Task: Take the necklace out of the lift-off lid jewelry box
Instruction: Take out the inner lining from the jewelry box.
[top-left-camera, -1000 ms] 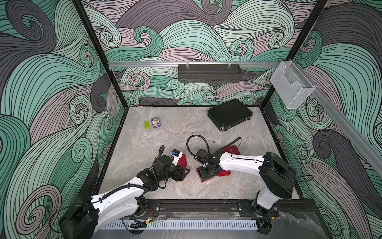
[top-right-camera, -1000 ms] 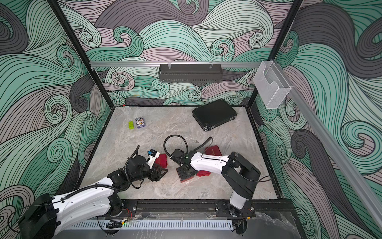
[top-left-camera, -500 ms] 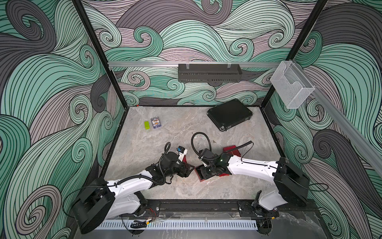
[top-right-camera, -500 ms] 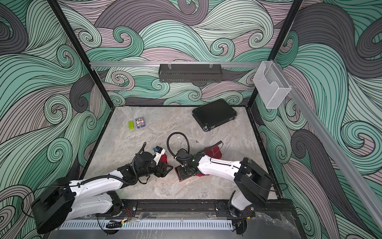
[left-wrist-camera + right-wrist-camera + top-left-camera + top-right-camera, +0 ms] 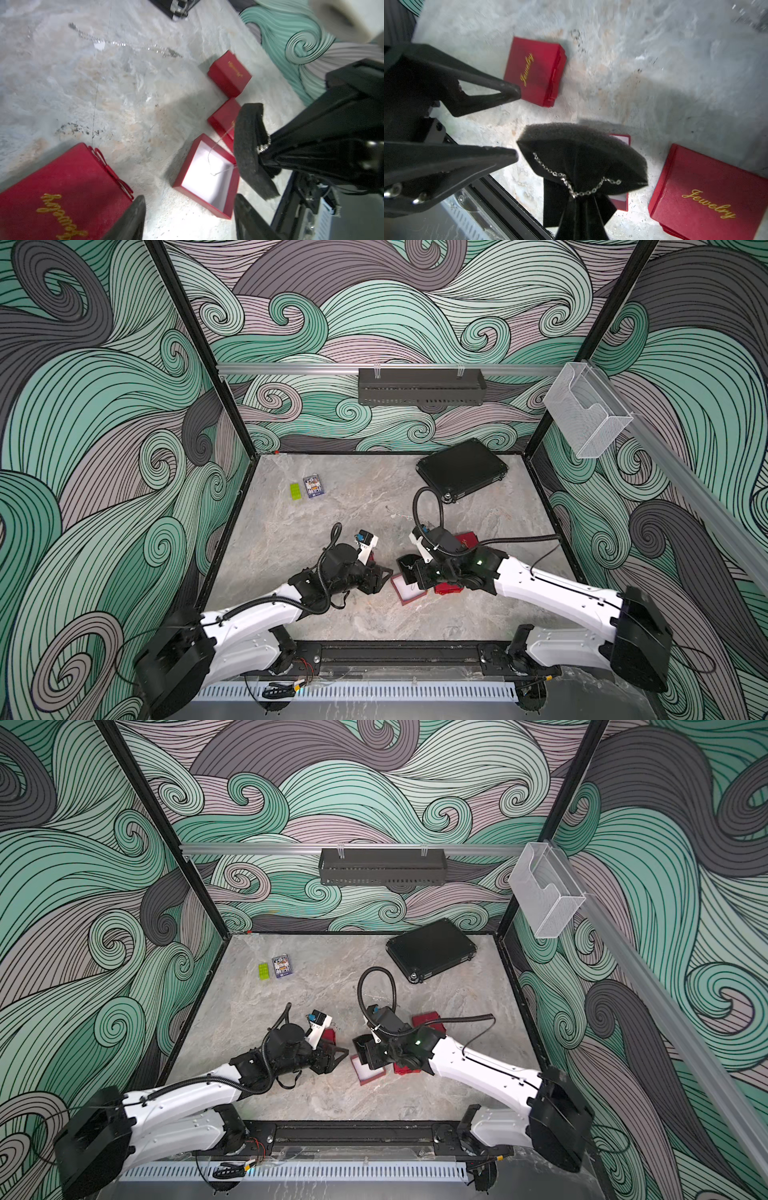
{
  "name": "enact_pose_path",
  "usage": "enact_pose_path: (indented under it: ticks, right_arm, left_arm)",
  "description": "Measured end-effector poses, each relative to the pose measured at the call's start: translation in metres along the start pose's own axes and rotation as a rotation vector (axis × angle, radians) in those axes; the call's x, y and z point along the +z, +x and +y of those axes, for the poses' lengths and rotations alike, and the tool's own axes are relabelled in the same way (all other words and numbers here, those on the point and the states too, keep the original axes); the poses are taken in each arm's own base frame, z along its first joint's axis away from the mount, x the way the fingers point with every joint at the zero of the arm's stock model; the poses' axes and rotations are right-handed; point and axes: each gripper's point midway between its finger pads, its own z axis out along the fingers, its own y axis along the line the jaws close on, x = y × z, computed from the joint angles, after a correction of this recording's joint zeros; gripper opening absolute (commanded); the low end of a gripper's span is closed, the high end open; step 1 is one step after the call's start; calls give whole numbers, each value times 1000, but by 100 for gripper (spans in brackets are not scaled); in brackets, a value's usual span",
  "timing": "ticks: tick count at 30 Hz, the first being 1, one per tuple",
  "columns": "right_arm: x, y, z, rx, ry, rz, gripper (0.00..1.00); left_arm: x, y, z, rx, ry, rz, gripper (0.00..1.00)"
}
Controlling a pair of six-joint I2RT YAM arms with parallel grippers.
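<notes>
The red jewelry box base lies open with a white inside, in both top views. Just above it my right gripper is shut on a black foam pad, bent between its fingers. The silver necklace runs across the pad, and a thin strand hangs down into the box. My left gripper stands open low over the table, just left of the box base and the pad, holding nothing. I cannot tell which red piece is the lid.
Closed red "Jewelry" boxes lie around: one with a bow by my left gripper, two near the right arm. A loose silver chain lies further back. A black case, a green block and a card deck sit at the back.
My right gripper has shut on the foam pad over the open box. My left arm has swung right toward the box base, and its jaws have narrowed a little.
</notes>
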Motion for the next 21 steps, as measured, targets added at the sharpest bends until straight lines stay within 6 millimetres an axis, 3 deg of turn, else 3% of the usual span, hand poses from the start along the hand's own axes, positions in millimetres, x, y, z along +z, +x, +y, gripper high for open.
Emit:
enact_pose_path:
  ticks: [8, 21]
  right_arm:
    - [-35, -24, 11, -37, -57, -148, 4]
    - [-44, -33, 16, -40, -79, -197, 4]
  left_arm:
    - [-16, -25, -46, -49, 190, -8, 62]
    - [6, -31, -77, -97, 313, 79, 44]
